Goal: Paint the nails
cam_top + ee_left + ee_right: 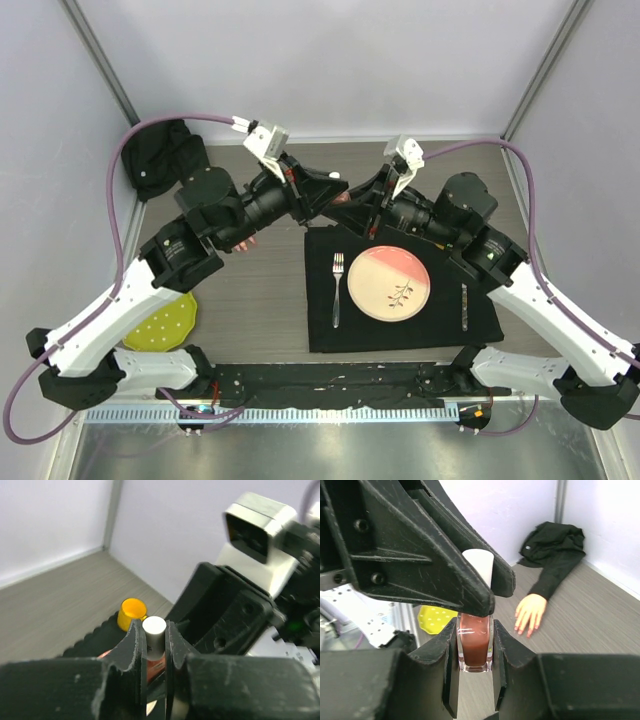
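right gripper (475,632) clamped narrow on the body of the polish bottle (474,650), left gripper (154,635) pinched tight on its white cap (154,626), nails (527,630) on the mannequin hand (532,607) lying flat on the table (260,300), far left, well apart from the bottle

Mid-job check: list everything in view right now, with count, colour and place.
polish bottle: one, reddish-brown, white cap, held above mat's far edge
mannequin hand: one, pale pink, far left
nails: several, pinkish-red, its fingertips
sleeve: one, black, far-left corner
mat: one, black, centre
plate: one, pink and cream, on mat
fork: one, silver, left of plate
knife: one, grey, right of plate
dish: one, yellow-green, near left
cup: one, orange-yellow, on mat
left gripper: black, shut on bottle's cap
right gripper: black, shut on bottle's body
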